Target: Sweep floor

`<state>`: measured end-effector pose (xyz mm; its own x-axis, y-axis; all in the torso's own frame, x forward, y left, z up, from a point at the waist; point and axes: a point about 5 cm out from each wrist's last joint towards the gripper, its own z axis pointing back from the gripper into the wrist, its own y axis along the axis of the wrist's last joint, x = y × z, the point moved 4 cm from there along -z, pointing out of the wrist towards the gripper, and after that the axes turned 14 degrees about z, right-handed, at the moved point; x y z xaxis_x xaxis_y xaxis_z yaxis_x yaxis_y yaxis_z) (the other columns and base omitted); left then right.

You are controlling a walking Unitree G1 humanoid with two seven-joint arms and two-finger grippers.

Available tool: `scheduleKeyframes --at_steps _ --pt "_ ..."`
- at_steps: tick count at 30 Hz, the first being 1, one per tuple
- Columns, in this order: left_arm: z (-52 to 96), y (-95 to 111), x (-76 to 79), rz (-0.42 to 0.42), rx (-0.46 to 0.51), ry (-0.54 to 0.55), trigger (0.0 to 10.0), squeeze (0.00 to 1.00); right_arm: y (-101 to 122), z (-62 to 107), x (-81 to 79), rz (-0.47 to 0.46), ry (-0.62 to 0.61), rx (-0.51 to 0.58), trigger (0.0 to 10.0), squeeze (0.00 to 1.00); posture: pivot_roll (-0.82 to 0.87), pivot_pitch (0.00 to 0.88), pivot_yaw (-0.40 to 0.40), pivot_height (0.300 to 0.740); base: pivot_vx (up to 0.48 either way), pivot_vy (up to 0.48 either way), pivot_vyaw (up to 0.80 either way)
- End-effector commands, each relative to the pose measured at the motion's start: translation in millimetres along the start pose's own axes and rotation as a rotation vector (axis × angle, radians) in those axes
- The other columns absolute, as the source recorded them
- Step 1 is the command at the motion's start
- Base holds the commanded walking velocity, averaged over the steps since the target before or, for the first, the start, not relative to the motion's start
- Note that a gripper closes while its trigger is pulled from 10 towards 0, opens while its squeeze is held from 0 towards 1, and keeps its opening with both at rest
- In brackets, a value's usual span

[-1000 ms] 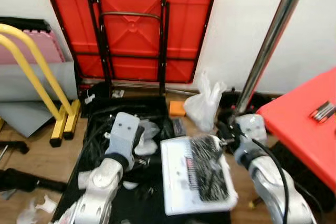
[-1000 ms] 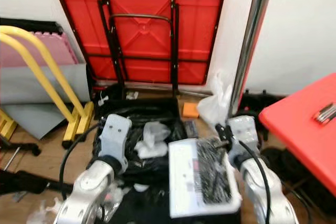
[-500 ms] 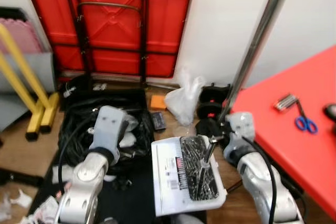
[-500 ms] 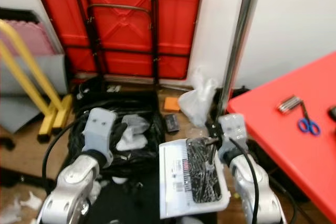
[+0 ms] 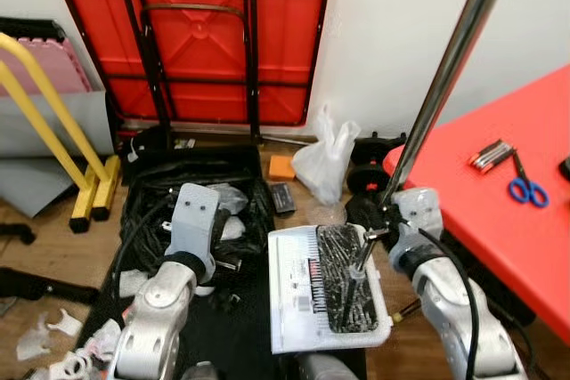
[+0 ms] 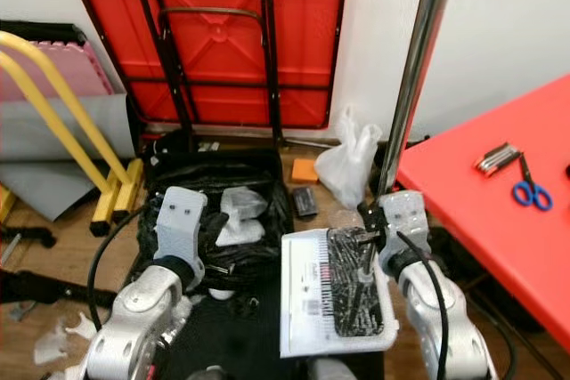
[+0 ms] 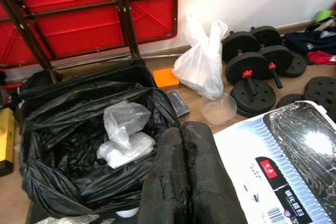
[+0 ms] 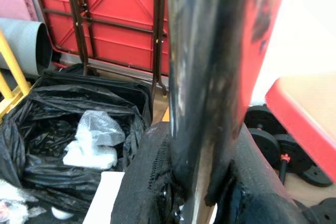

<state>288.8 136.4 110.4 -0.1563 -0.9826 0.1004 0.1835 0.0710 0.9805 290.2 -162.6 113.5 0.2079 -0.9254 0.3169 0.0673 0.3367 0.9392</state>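
Red dominates the head views: a folded red table leans against the white wall, and a red surface on the robot's right carries blue scissors and a small bundle of metal tools. On the wooden floor, a black bin bag lies open with crumpled clear plastic inside. A white plastic bag and an orange block sit near the wall, and yellow bars stand on the left. Scraps of white paper lie on the floor at the lower left. The right claw grips a long silver broom pole that rises up and to the right. A white dustpan holding dark debris sits between the two silver arms, next to the right claw.

In the left wrist view, the left claw has its black fingers pressed together, holding nothing. Beyond them are the open bin bag, the white bag, a clear bowl and black dumbbell weights.

In the right wrist view, the right claw is closed around the broom pole, with the bin bag behind.
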Motion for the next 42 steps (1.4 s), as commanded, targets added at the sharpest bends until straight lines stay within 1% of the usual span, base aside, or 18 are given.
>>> scheduleKeyframes --at_steps 1,14,18,23,25,30,39,40,42 --pt "1.6 -2.5 -3.7 -0.009 -0.008 0.021 10.0 0.0 14.5 0.8 3.1 0.004 -0.015 0.064 10.0 0.0 -0.1 0.116 -0.143 0.74 0.0 0.0 0.0" --pt "2.0 -1.9 -3.5 -0.004 -0.004 0.029 10.0 0.0 14.3 0.7 4.7 -0.002 -0.02 0.065 10.0 0.0 -0.1 0.119 -0.143 0.74 0.0 0.0 0.0" --pt "3.4 -2.3 -4.7 0.009 -0.002 0.037 10.0 0.0 15.5 -1.1 13.4 -0.013 -0.058 0.075 10.0 0.0 -0.1 0.119 -0.142 0.74 0.0 0.0 0.0" --pt "3.9 -2.1 -5.9 0.008 0.0 0.042 10.0 0.0 16.7 -2.2 16.3 -0.021 -0.068 0.085 10.0 0.0 -0.1 0.117 -0.142 0.74 0.0 0.0 0.0" --pt "4.3 -0.8 -12.2 0.012 0.007 0.064 10.0 0.0 20.6 -4.0 20.7 -0.029 -0.078 0.107 10.0 0.0 -0.09 0.107 -0.139 0.74 0.0 0.0 0.0" --pt "4.2 -2.8 -16.5 0.008 -0.011 0.079 10.0 0.0 23.4 -6.1 26.8 -0.029 -0.099 0.121 10.0 0.0 -0.09 0.111 -0.134 0.74 0.0 0.0 0.0" --pt "3.8 -3.4 -16.1 -0.006 -0.017 0.08 10.0 0.0 28.8 -5.6 26.4 -0.046 -0.103 0.146 10.0 0.0 -0.09 0.117 -0.132 0.74 -0.053 0.0 0.0" --pt "3.7 -3.5 -16.0 -0.006 -0.018 0.079 10.0 0.0 28.0 -5.2 26.9 -0.034 -0.104 0.135 10.0 0.0 -0.09 0.117 -0.132 0.74 -0.244 0.0 0.8" --pt "3.7 -3.6 -15.9 -0.007 -0.019 0.079 10.0 0.0 27.4 -5.1 27.5 -0.039 -0.109 0.134 10.0 0.0 -0.09 0.117 -0.132 0.74 -0.122 0.0 0.8"
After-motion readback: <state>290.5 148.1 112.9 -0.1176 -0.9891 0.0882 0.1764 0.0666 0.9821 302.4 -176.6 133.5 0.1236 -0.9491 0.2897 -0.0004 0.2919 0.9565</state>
